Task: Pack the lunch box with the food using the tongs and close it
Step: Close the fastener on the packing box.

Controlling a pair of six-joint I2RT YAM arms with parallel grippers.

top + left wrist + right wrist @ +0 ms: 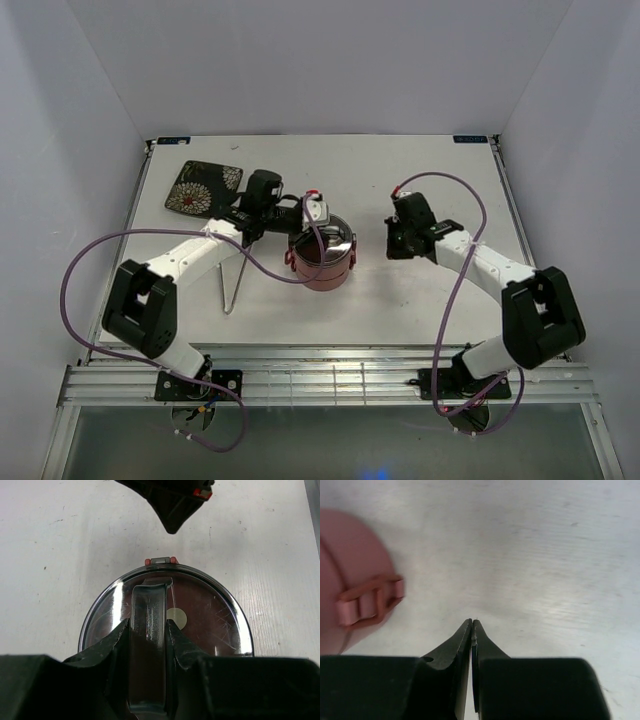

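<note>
Plate (205, 188), dark, square and patterned, sits at the upper left of the table (400, 300) in the overhead view. Just right of it and lower, the tongs (234, 285) lie loose on the table in a narrow V, gripping nothing, the joined end nearest the bottom of the frame and the open end running under the left arm.

At frame centre stands the lunch box (322, 270), its dark-red bowls stacked and the top lid (205, 615) on. The left gripper (147, 630) is down on it, jaws closed against both sides of the lid's handle (147, 602).

In the right wrist view the right gripper (471, 626) shows at lower centre, jaws pressed together over bare table, the box's red side at the left edge.
</note>
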